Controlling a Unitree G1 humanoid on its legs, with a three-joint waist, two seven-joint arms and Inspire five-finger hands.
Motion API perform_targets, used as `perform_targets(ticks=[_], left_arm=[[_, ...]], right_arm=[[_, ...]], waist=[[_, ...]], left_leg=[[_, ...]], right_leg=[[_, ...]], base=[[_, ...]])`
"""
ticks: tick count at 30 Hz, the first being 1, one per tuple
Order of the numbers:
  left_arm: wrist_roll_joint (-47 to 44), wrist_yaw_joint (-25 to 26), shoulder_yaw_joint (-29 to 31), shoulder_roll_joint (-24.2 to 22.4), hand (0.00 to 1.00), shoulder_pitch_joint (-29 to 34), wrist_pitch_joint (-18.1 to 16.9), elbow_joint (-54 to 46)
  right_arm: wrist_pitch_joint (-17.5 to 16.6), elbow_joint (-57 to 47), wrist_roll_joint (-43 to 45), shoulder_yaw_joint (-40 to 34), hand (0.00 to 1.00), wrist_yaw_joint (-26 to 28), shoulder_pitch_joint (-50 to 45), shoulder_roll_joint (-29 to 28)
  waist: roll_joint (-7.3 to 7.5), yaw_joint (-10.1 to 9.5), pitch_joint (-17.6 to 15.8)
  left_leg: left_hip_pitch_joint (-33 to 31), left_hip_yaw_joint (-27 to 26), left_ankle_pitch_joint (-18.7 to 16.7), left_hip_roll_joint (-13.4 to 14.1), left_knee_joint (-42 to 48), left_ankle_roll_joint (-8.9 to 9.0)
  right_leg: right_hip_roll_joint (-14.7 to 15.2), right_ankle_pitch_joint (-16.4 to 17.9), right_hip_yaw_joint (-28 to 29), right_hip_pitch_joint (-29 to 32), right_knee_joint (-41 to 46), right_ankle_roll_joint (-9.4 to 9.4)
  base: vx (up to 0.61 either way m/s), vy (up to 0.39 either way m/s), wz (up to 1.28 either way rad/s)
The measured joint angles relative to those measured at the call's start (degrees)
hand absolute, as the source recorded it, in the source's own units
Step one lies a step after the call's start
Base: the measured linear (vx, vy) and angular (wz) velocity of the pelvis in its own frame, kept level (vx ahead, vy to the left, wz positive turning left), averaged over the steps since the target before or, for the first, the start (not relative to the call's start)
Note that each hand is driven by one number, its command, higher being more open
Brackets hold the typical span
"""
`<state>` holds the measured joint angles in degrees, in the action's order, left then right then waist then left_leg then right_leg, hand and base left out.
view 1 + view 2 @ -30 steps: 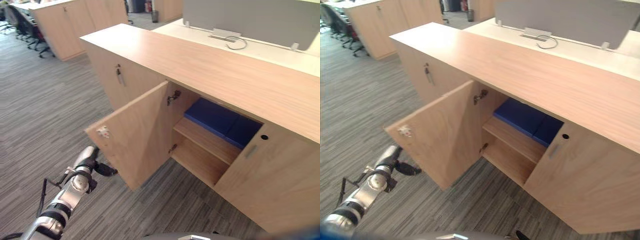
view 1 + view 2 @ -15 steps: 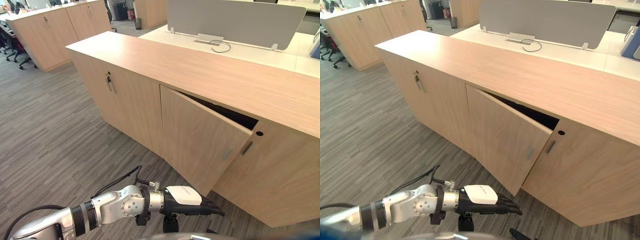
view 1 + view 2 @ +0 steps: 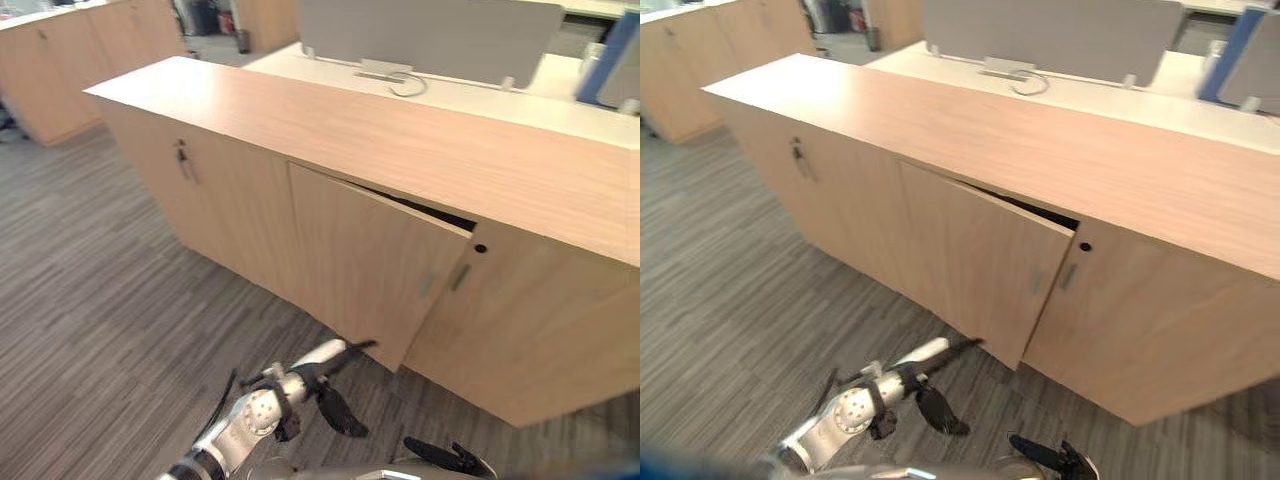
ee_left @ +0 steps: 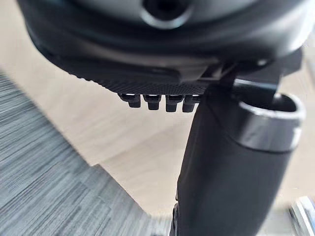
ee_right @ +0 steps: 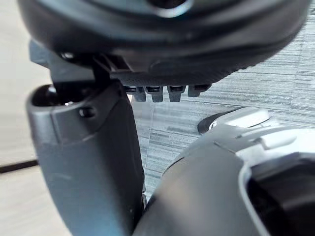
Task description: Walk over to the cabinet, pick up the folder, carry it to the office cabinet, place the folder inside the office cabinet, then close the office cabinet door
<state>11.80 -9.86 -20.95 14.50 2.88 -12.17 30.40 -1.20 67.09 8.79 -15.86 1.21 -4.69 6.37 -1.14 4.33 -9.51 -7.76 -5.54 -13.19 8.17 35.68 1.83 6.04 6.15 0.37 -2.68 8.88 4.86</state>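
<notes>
Change from half a second ago: the middle door (image 3: 365, 270) of the long light wood office cabinet (image 3: 330, 125) stands nearer shut, and the dark gap (image 3: 432, 211) along its top edge is narrower.

Left hand (image 3: 322, 358): one. It was low and level before; now it is still low, with straight fingers at the door's lower edge, holding nothing. Contact cannot be told.

Right hand (image 3: 448, 456): one, low in front, fingers loose and apart, empty.

Door fronts: four. Slot pulls (image 3: 427, 285): four. Round lock hole (image 3: 480, 248): one.

Contents: the blue folder, on the upper shelf a second ago, is now hidden behind the door.

Behind: one white desk (image 3: 520, 98), two grey divider panels (image 3: 420, 35).

Floor: grey striped carpet (image 3: 90, 300).
</notes>
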Motion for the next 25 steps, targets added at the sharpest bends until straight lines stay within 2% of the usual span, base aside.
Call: perform_targets(ticks=[1,2,3,4,5,7,9,11,12,14,16,17,19,20,25], left_arm=[[-5.0,1.3,7.9,-3.4,1.00,1.7,1.4,4.2],[-8.0,2.0,11.7,-4.9,1.00,2.1,2.2,6.4],[-13.4,4.4,19.2,-7.3,1.00,2.6,2.9,10.8],[-17.2,6.9,25.8,-8.7,1.00,2.8,3.8,15.2],[-18.5,8.1,28.4,-8.7,1.00,3.1,4.0,16.7],[-20.3,11.0,37.4,-9.8,1.00,6.1,4.5,21.9],[-21.0,12.3,41.5,-11.5,1.00,8.5,5.3,25.5],[-23.5,12.2,43.9,-13.2,1.00,10.5,6.2,27.4],[-25.5,12.1,43.9,-13.5,1.00,11.3,6.4,27.7],[-28.4,11.4,44.2,-14.1,1.00,11.2,6.4,28.4],[-30.4,10.7,45.0,-15.1,1.00,10.7,6.4,29.0],[-30.4,10.5,45.0,-15.6,1.00,9.5,6.3,29.8],[-30.3,10.3,44.8,-16.6,1.00,7.5,6.3,29.9],[-29.9,10.3,44.1,-17.1,1.00,6.1,6.3,29.9],[-24.8,10.9,33.5,-15.0,1.00,1.2,6.3,29.8]], right_arm=[[0.2,0.0,0.0,-1.4,1.00,-0.3,0.0,0.2],[0.3,0.0,0.0,-1.8,1.00,-0.4,-0.1,0.3],[0.4,-0.2,0.0,-2.2,1.00,-0.7,0.0,0.2],[0.5,-1.6,0.0,-2.0,1.00,-1.1,-0.4,-0.9],[0.4,-2.6,0.0,-2.0,1.00,-1.3,-1.0,-1.6],[0.5,-4.3,-0.1,0.4,1.00,-1.9,-1.8,-2.0],[0.6,-5.4,-0.2,2.2,1.00,-2.1,-1.7,-1.8],[0.5,-7.2,0.1,3.6,1.00,-2.3,-1.2,-1.6],[0.5,-8.1,0.2,3.9,1.00,-2.4,-1.1,-1.7],[0.5,-8.4,0.2,3.6,1.00,-2.5,-1.2,-1.7],[0.4,-7.7,0.3,2.3,1.00,-2.5,-1.5,-1.6],[0.5,-6.9,0.3,0.9,1.00,-2.5,-1.7,-1.6],[0.5,-5.8,0.3,-0.3,1.00,-2.7,-1.5,-1.6],[0.5,-5.0,0.3,-0.9,1.00,-2.8,-1.2,-1.7],[1.1,-2.4,0.2,-0.9,1.00,-3.4,0.4,-1.9]], waist=[[-0.11,-0.87,-0.1],[-0.19,-1.12,-0.1],[-0.74,-1.70,-0.3],[0.54,-2.14,-0.3],[0.78,-2.23,-0.3],[2.01,-3.33,0.4],[2.09,-4.33,0.5],[1.88,-5.53,1.0],[1.81,-5.66,1.4],[1.29,-5.56,2.3],[-0.08,-5.15,4.0],[-0.85,-4.93,5.2],[-1.42,-4.78,5.9],[-1.83,-4.67,6.1],[-1.10,-3.96,6.4]], left_leg=[[0.7,7.4,-1.6,-3.6,-4.9,1.67],[1.1,11.4,-1.7,-5.5,-8.0,2.16],[2.6,16.8,0.1,-7.5,-13.5,0.70],[3.9,14.7,-0.3,-7.8,-14.7,0.34],[3.9,13.8,-0.6,-7.8,-14.7,0.13],[5.6,8.6,-2.0,-7.1,-14.8,-0.49],[8.7,3.6,-2.5,-6.8,-16.8,-0.55],[10.9,-1.4,-2.4,-6.4,-19.1,-0.60],[11.4,-3.7,-2.4,-6.3,-20.0,-0.58],[12.8,-5.1,-2.3,-6.5,-21.5,-0.55],[13.9,-5.3,-2.0,-6.5,-23.5,-0.31],[14.8,-5.1,-1.2,-6.5,-25.0,0.12],[16.0,-4.8,-0.3,-6.3,-26.8,0.21],[16.7,-4.8,-0.2,-6.2,-27.5,0.23],[16.8,-4.9,-0.2,-5.9,-27.8,0.18]], right_leg=[[0.0,-0.2,3.1,1.6,0.6,-0.14],[-0.1,-0.3,4.3,2.2,0.9,0.07],[-0.8,-0.4,6.7,3.3,1.2,0.55],[-0.5,-0.3,8.1,3.5,1.0,0.84],[-0.4,-0.4,8.5,3.5,0.7,1.01],[-0.4,-0.5,11.7,4.6,1.7,1.62],[-0.5,-0.5,13.7,5.3,3.0,1.74],[-0.7,-0.5,12.8,8.3,6.2,1.75],[-0.4,-0.5,9.3,10.1,8.0,1.75],[0.0,-0.5,5.9,10.2,7.6,1.73],[-0.1,-1.2,5.7,8.7,4.6,2.19],[-0.1,-2.7,5.0,7.0,1.3,2.19],[-0.3,-5.1,4.2,3.9,-4.0,2.03],[-0.4,-6.5,4.0,2.1,-7.1,2.02],[-1.2,-10.3,4.1,-0.6,-13.7,1.24]], base=[[0.05,0.079,-1.22],[0.06,0.144,-1.21],[0.07,0.153,-0.98],[0.09,0.147,-0.84],[0.15,0.149,-0.69],[0.21,0.185,-0.97],[0.18,0.147,-1.17],[0.15,0.123,-1.33],[0.17,0.111,-1.10],[0.14,0.069,-0.53],[0.13,0.065,-0.14],[0.13,0.049,0.08],[0.11,0.029,0.09],[0.06,0.002,-0.03],[0.00,-0.029,-0.08]])
